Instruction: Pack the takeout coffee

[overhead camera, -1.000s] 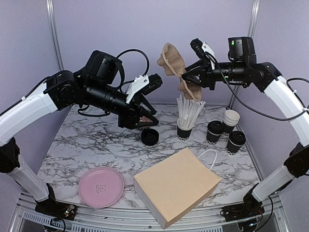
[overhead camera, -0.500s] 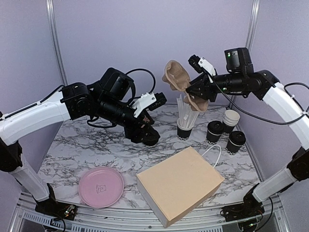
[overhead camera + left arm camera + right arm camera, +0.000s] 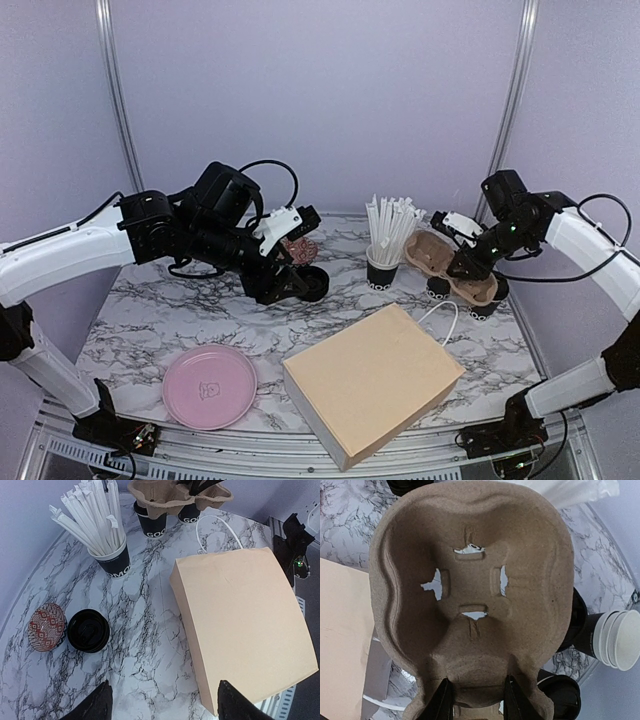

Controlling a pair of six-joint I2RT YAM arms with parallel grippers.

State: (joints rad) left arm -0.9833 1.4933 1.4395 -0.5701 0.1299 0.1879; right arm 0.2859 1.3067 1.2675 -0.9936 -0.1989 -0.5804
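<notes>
We found the right gripper clamped on the carrier, still moving in the air above the cups, and the left gripper open over a lid; next, we judged: park carrier, load cups.

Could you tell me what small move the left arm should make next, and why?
Probably lower the left gripper onto the loose black lid: its jaws stand open, and the lid lies flat beside the patterned dish, while the right gripper holds the pulp carrier.
</notes>
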